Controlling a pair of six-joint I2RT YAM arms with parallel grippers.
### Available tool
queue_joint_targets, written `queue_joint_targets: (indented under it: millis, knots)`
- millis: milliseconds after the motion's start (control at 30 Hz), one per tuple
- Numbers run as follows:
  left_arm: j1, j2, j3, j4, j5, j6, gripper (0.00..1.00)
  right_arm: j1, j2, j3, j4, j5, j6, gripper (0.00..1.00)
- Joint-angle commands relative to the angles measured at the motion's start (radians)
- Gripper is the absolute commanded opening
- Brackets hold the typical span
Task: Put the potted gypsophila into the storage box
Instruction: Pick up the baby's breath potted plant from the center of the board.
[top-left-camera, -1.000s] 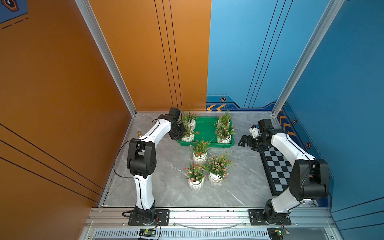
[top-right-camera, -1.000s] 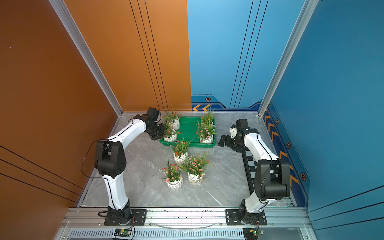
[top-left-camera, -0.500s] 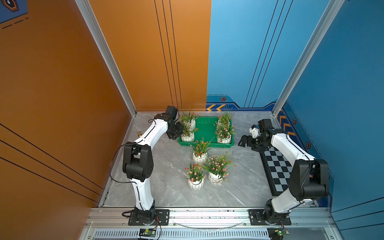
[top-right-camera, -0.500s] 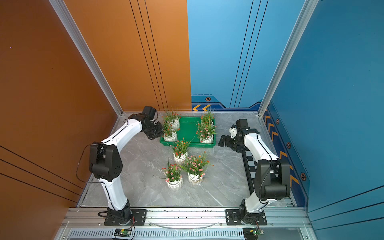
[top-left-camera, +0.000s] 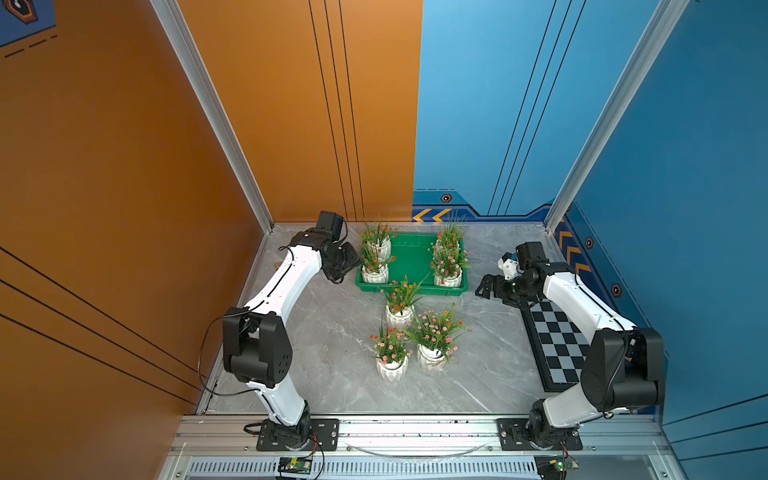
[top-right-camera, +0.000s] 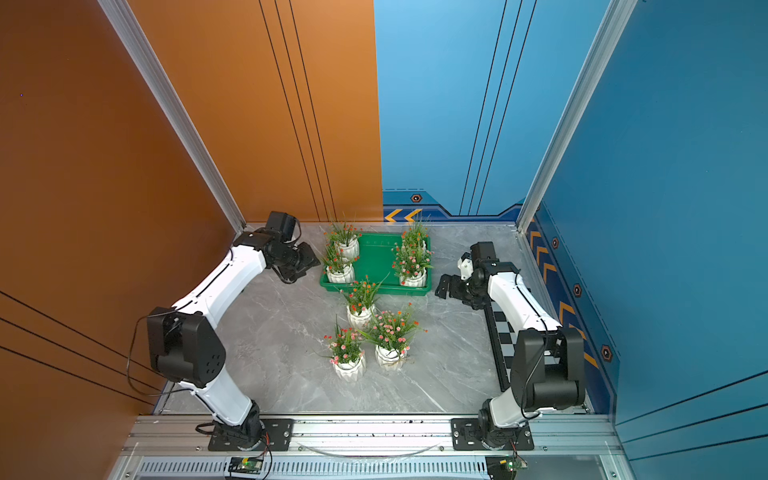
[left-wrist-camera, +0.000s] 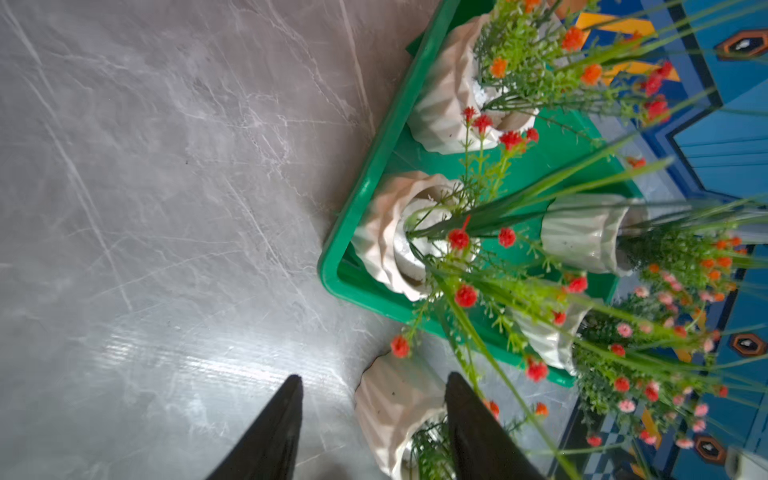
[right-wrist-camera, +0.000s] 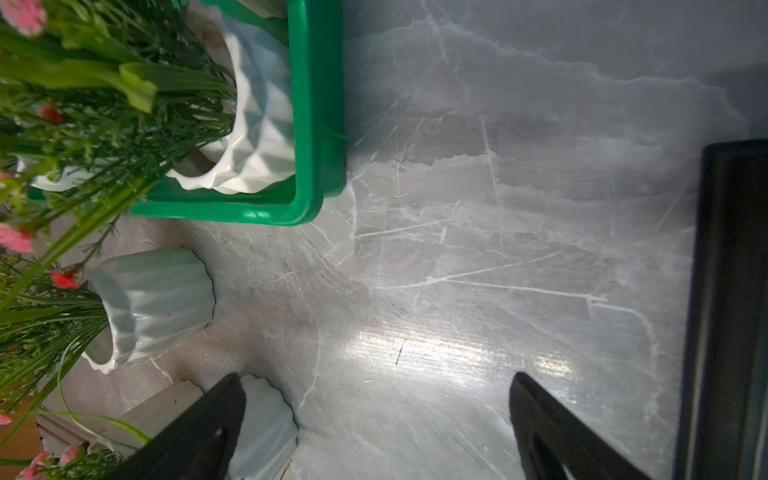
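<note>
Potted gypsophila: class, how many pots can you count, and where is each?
7 pots. In the storage box: two at its left end, two at its right. On the table: one by the box's near rim, two farther from it. None seems hidden.

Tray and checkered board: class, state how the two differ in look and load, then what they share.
The tray is plain green; the board is black-and-grey checks. The tray has a raised rim; the board looks flat. The tray holds four pots; the board none. Both are rectangular and lie on the table.
</note>
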Motion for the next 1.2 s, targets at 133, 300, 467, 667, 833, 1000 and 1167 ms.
queue_joint_targets:
  millis: [133,300,467,667,833,1000,1167]
  knots:
    - [0.03,-0.141,-0.096,-0.02,-0.035,0.018,0.99,0.083,-0.083,-0.059,-0.115,0.099,0.032,1.0]
    - [0.05,-0.234,-0.179,-0.021,-0.031,0.018,0.98,0.193,-0.156,-0.124,-0.143,0.153,0.071,1.0]
    - [0.073,-0.306,-0.262,-0.02,-0.016,0.023,0.98,0.296,-0.229,-0.195,-0.131,0.153,0.114,1.0]
    - [0.092,-0.363,-0.324,-0.02,-0.009,0.02,0.98,0.429,-0.323,-0.262,-0.096,0.148,0.181,1.0]
    - [0.101,-0.401,-0.354,-0.019,-0.01,0.012,0.98,0.516,-0.36,-0.295,-0.065,0.157,0.254,0.98]
    - [0.103,-0.421,-0.372,-0.02,-0.004,0.009,0.98,0.581,-0.341,-0.314,-0.006,0.168,0.302,0.95]
    - [0.105,-0.432,-0.381,-0.019,-0.004,0.009,0.98,0.614,-0.296,-0.313,0.045,0.173,0.322,0.91]
